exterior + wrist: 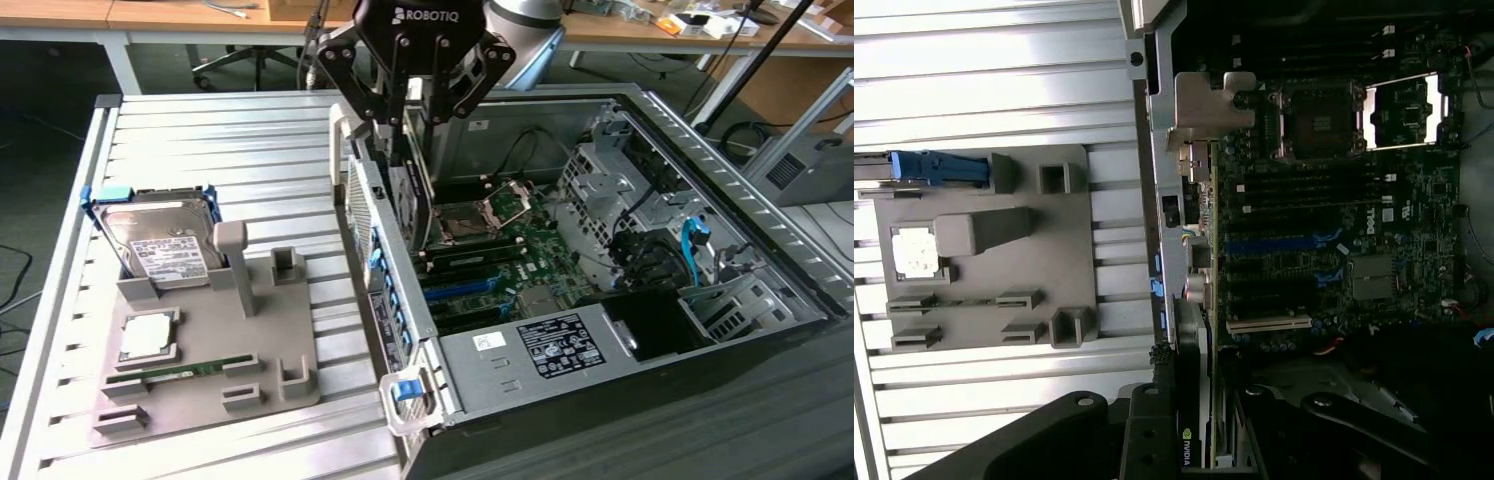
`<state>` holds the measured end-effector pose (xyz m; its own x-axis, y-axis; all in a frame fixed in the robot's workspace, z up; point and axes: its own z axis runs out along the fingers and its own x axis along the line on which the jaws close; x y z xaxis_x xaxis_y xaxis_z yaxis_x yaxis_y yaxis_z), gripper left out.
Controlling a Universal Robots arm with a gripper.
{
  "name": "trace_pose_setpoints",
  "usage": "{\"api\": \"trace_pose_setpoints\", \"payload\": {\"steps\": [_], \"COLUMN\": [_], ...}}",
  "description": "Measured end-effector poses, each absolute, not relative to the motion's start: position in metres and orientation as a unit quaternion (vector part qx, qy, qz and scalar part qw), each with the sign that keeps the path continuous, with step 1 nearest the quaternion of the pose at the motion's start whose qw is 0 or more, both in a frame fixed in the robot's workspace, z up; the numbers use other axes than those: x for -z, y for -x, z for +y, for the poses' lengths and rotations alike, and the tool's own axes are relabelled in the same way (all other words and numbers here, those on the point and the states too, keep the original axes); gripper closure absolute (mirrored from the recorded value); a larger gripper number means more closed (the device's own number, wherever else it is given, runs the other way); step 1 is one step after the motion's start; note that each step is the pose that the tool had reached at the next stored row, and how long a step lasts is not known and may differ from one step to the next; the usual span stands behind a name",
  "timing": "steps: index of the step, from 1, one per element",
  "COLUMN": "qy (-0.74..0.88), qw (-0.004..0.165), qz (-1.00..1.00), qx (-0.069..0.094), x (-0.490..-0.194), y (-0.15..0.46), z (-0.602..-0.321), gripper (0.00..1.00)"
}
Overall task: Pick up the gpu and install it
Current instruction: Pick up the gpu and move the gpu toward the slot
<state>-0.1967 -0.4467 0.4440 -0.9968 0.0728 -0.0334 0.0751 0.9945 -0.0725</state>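
- Lower centre, exterior view: the open computer case [721,150] lies on the slatted surface [214,130], motherboard [501,250] exposed.
- Centre: the gpu [408,195] hangs on edge directly under the gripper, long axis near horizontal, over the motherboard beside the case's rear wall. I judge it not yet seated.
- Top centre: the gripper [407,125] is clenched on the gpu's upper edge, arm pointing straight down.

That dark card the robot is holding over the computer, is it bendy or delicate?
The gpu hangs straight below the fingers without sagging, so it is probably stiff. Being thin, with a metal bracket at one end, it may well be damaged if knocked against the case. Gripped at one edge alone, it seems fairly light.
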Motion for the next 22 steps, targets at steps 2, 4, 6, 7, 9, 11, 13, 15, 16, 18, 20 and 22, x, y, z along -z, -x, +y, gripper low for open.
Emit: {"api": "trace_pose_setpoints", "payload": {"steps": [2,4,6,7,9,11,13,15,16,18,20,22], "qy": [-0.037,-0.037,-0.037,-0.037,-0.037,-0.037,-0.037,-0.037,-0.037,-0.037,-0.037,-0.037], "qw": [0.015,0.015,0.015,0.015,0.015,0.015,0.015,0.015,0.015,0.015,0.015,0.015], "qz": [0.999,0.999,0.999,0.999,0.999,0.999,0.999,0.999,0.999,0.999,0.999,0.999], "qx": [0.037,0.037,0.037,0.037,0.037,0.037,0.037,0.037,0.037,0.037,0.037,0.037], "x": [-0.444,-0.444,-0.444,-0.444,-0.444,-0.444,-0.444,-0.444,-0.444,-0.444,-0.444,-0.444], "y": [0.195,0.194,0.193,0.192,0.191,0.189,0.188,0.187,0.186,0.185,0.184,0.183], "z": [-0.447,-0.447,-0.447,-0.447,-0.447,-0.447,-0.447,-0.447,-0.447,-0.447,-0.447,-0.447], "gripper": [0.73,0.73,0.73,0.73,0.73,0.73,0.73,0.73,0.73,0.73,0.73,0.73]}}
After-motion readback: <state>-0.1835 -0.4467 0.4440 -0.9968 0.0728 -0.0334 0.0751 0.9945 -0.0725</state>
